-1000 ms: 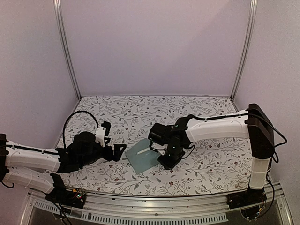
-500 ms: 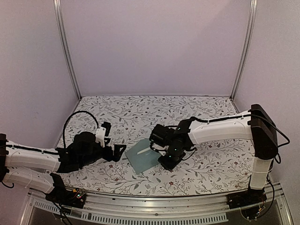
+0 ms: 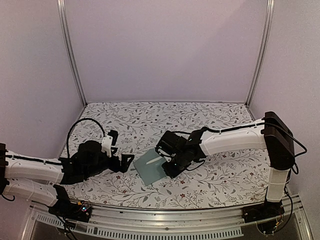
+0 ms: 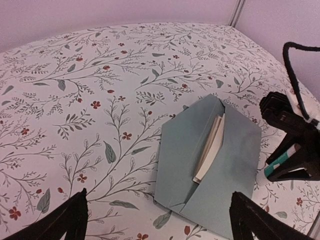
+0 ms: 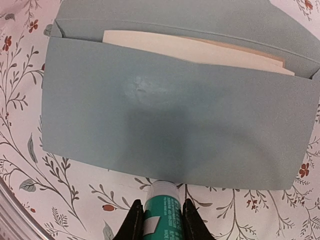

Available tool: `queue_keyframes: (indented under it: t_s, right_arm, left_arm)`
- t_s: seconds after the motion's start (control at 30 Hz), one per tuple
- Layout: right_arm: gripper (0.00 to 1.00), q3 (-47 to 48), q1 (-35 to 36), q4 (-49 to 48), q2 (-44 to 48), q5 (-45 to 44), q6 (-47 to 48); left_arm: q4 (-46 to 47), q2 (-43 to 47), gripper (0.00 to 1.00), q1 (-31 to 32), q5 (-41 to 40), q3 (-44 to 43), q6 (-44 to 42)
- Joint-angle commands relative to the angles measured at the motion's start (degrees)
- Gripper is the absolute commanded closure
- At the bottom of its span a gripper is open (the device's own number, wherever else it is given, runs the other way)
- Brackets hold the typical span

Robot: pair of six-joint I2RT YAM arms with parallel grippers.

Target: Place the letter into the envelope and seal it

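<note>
The teal envelope (image 3: 151,169) lies flat on the floral table with its flap open; it also shows in the left wrist view (image 4: 235,170) and the right wrist view (image 5: 175,120). The cream letter (image 5: 190,50) sits inside the pocket, and only its top edge shows (image 4: 212,148). My right gripper (image 5: 161,216) is shut on a white-and-teal glue stick (image 5: 163,207). The stick's tip is at the envelope's near bottom edge. A faint smear marks the envelope's front. My left gripper (image 4: 161,220) is open and empty, well above the table just left of the envelope (image 3: 127,162).
The floral tablecloth (image 3: 150,120) covers the table. Purple walls and two metal posts (image 3: 70,55) enclose the back and sides. The metal rail (image 3: 165,215) runs along the near edge.
My right gripper has moved a little left and farther from the near edge with the glue stick, closer over the envelope. The left arm and the envelope have not moved.
</note>
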State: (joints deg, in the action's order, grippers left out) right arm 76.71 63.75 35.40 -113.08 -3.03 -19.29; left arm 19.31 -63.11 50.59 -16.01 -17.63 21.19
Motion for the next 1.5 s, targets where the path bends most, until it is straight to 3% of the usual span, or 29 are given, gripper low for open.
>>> queue_keyframes:
  t_s: [0.0,0.47,0.83,1.0,1.23,1.47]
  right_arm:
    - [1.00,-5.5,0.2,6.3,-9.0,1.8,-0.4]
    - [1.00,-9.9,-1.1,-4.7,7.5,13.1,1.4]
    - [1.00,-12.3,-1.6,-14.1,17.1,21.1,-0.2]
    - [1.00,-13.1,-1.6,-18.7,20.2,25.3,-1.7]
    - [1.00,-15.1,-1.3,-27.7,25.1,27.8,-5.9]
    - [1.00,-13.6,0.4,-30.7,23.7,28.9,-7.4]
  left_arm:
    - [-0.1,1.1,0.02,-0.7,0.8,-0.9,-1.1]
    - [10.3,4.1,0.05,2.8,11.3,2.5,-7.2]
    - [16.3,3.1,0.06,10.0,15.5,3.1,-13.5]
    - [18.6,1.3,0.08,12.3,21.9,2.7,-15.9]
    - [19.4,-1.6,0.08,15.2,22.0,1.3,-17.7]
    - [21.8,-3.2,0.11,16.9,19.2,1.0,-18.1]
